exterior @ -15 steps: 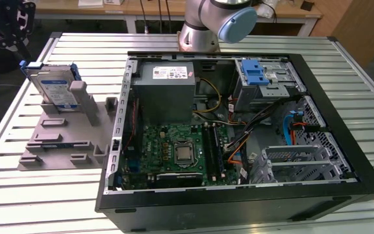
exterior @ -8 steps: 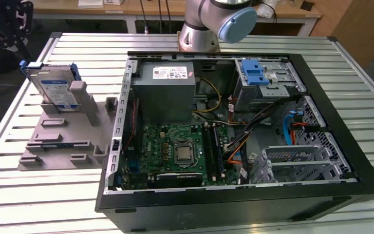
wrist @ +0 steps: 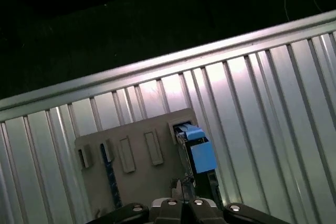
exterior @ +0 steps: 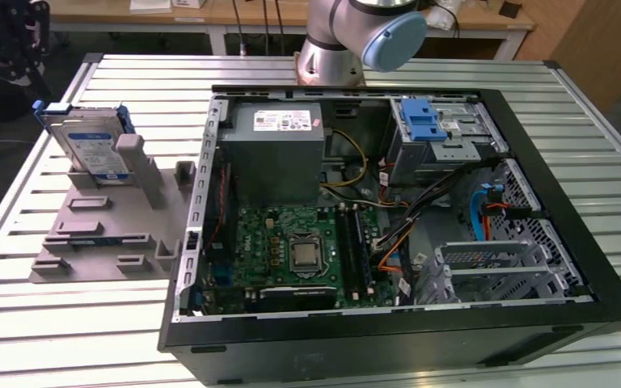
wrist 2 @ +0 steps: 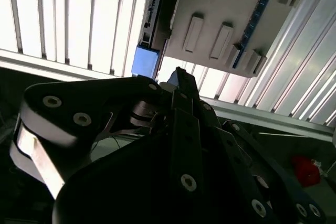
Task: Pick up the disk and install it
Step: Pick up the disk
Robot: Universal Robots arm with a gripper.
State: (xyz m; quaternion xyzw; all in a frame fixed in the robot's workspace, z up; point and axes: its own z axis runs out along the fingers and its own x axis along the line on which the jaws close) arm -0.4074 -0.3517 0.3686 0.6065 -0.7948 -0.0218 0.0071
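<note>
The disk point(exterior: 90, 145) stands on edge in the grey fixture block point(exterior: 106, 218) on the exterior view's left, silver with a white-and-blue label and blue rails. In the first wrist view its blue rail end point(wrist: 199, 150) shows from above at the edge of the fixture point(wrist: 136, 171), with the gripper point(wrist: 181, 205) well above it and close to it in the picture. In the second wrist view the dark gripper body point(wrist 2: 176, 85) sits in front of the disk's blue end point(wrist 2: 145, 60) and the fixture point(wrist 2: 220, 9). Nothing is seen in the gripper.
An open computer case point(exterior: 397, 210) lies on the slatted metal table point(exterior: 62, 323), with a grey power-supply box point(exterior: 278, 153), a motherboard point(exterior: 300, 250) and a drive bay with a blue caddy point(exterior: 435, 125). The arm's base point(exterior: 343, 40) stands behind the case.
</note>
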